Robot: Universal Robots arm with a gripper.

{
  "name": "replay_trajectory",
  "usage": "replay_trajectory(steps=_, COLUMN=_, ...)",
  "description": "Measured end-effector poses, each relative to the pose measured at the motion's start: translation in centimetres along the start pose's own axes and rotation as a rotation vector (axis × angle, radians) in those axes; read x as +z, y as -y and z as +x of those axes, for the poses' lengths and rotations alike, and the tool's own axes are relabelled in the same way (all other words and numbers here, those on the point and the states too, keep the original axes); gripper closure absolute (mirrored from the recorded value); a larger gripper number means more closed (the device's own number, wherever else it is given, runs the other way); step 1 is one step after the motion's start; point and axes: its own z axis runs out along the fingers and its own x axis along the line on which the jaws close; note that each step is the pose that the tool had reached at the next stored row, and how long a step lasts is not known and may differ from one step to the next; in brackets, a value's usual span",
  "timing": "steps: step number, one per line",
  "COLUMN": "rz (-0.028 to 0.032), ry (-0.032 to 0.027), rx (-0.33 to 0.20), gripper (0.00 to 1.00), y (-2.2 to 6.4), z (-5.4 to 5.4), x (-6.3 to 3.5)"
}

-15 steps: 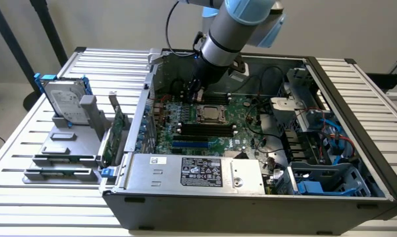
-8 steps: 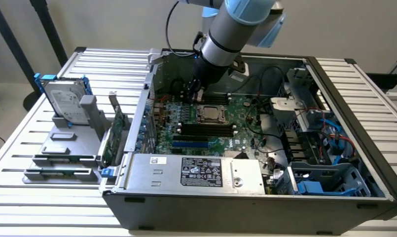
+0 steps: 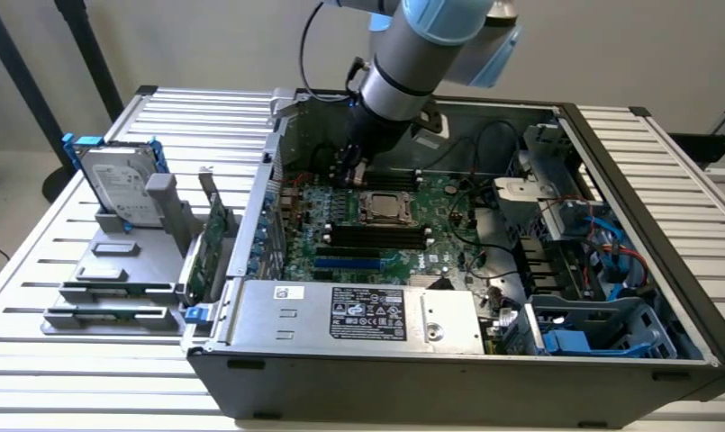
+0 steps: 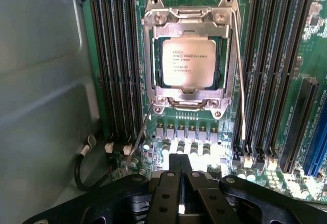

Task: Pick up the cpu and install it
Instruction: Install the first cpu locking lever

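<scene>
Slatted white table (image 3: 98,360), seen from the exterior view, holding an open computer case (image 3: 458,378) lying on its side. Nearest you inside the case is a silver power supply (image 3: 362,315). Beyond it lies the green motherboard (image 3: 386,243), and the robot arm reaches down over the board's far part.

In the wrist view, the gripper (image 4: 179,173) is closest to the camera. Its two black fingers are pressed together with nothing between them. Just past them is a row of small silver capacitors (image 4: 186,147). Past those, the cpu (image 4: 186,60) lies flat in its socket, ringed by the metal load frame (image 4: 148,60). Two thin wire levers stand out from the frame: a long one (image 4: 238,75) running beside the chip, and a short one (image 4: 140,137) angled out towards the memory slots (image 4: 115,65).

Watch those levers. They appear unlatched, so in my judgement the chip is seated but not clamped. A descent or sideways move by the closed fingers could catch a wire and bend it. It could also nudge the frame and shift the chip on its contacts. The capacitors sit close under the fingers and could be struck.
</scene>
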Motion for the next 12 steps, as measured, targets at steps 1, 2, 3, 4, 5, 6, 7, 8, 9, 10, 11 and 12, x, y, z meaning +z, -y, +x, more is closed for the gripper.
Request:
replay_trajectory(steps=1, rz=-0.0006, ry=-0.0011, rx=0.004, gripper=0.89, y=0.18, z=-0.01, x=0.05)
replay_trajectory(steps=2, rz=-0.0015, ry=-0.0028, rx=0.009, gripper=0.89, y=0.32, z=-0.02, x=0.09)
replay_trajectory(steps=3, rz=-0.0027, ry=-0.005, rx=0.015, gripper=0.89, y=0.41, z=-0.03, x=0.13)
replay_trajectory(steps=4, rz=-0.0043, ry=-0.0077, rx=0.023, gripper=0.89, y=0.48, z=-0.03, x=0.15)
replay_trajectory(steps=5, rz=-0.0062, ry=-0.0111, rx=0.033, gripper=0.89, y=0.51, z=-0.03, x=0.16)
replay_trajectory(steps=6, rz=-0.0083, ry=-0.0148, rx=0.043, gripper=0.89, y=0.53, z=-0.03, x=0.17)
replay_trajectory(steps=7, rz=-0.0109, ry=-0.0192, rx=0.056, gripper=0.89, y=0.54, z=-0.03, x=0.17)
replay_trajectory(steps=8, rz=-0.0131, ry=-0.0231, rx=0.068, gripper=0.89, y=0.55, z=-0.03, x=0.18)
replay_trajectory(steps=9, rz=-0.0156, ry=-0.0276, rx=0.081, gripper=0.89, y=0.57, z=-0.03, x=0.18)
replay_trajectory(steps=10, rz=-0.0176, ry=-0.0318, rx=0.091, gripper=0.89, y=0.59, z=-0.03, x=0.19)
replay_trajectory(steps=11, rz=-0.0197, ry=-0.0362, rx=0.101, gripper=0.89, y=0.62, z=-0.04, x=0.21)
replay_trajectory(steps=12, rz=-0.0214, ry=-0.0408, rx=0.111, gripper=0.89, y=0.66, z=-0.04, x=0.22)
